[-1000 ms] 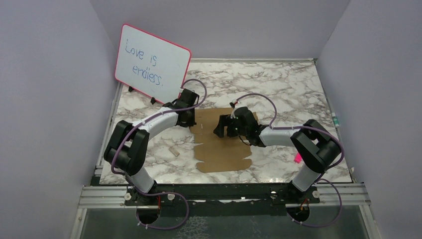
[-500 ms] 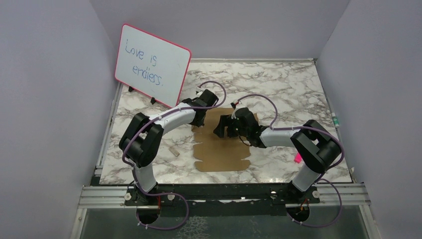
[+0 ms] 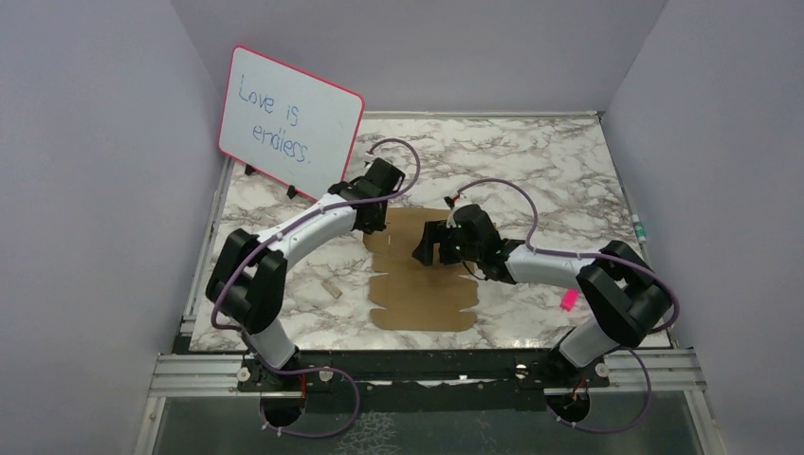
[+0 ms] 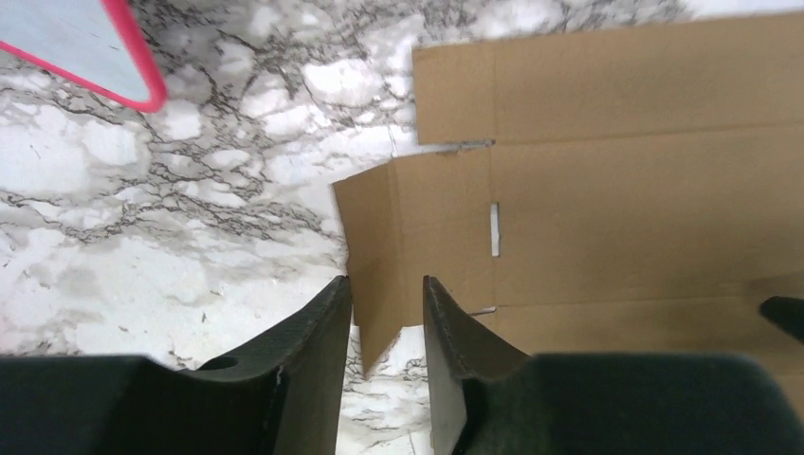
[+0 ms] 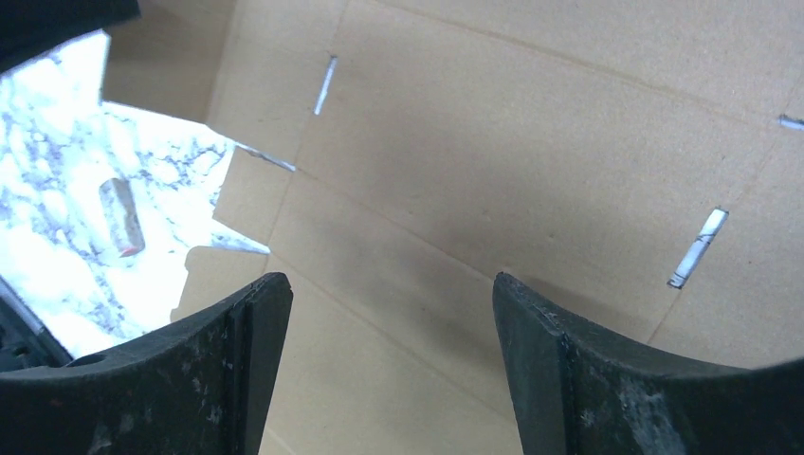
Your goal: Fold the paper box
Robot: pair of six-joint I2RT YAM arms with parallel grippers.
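- Paper box (image 3: pixel 422 284): a flat brown die-cut cardboard sheet, unfolded, is laid on the marble-patterned table (image 3: pixel 540 161) near its middle, between the two arms. Slots and crease lines are seen in its panels; notched flaps are seen along its left and near edges.
- Left claw (image 3: pixel 372 226): it is held over the sheet's far left corner. In the left wrist view the claw (image 4: pixel 387 284) is released, its fingers (image 4: pixel 322 332) parted by a narrow gap. A side flap of the sheet (image 4: pixel 417 227) is seen in that gap. Whether the flap is touched cannot be told.
- Right claw (image 3: pixel 429 248): it is poised over the sheet's middle. In the right wrist view the claw (image 5: pixel 389 284) is spread wide, with nothing between its fingers and bare cardboard (image 5: pixel 493 171) below.
- Pink-framed whiteboard (image 3: pixel 289 123): it is propped at the table's far left corner, lettered "Love is endless."
- A small pale oblong piece (image 3: pixel 331 289) is noted on the table, just left of the sheet.
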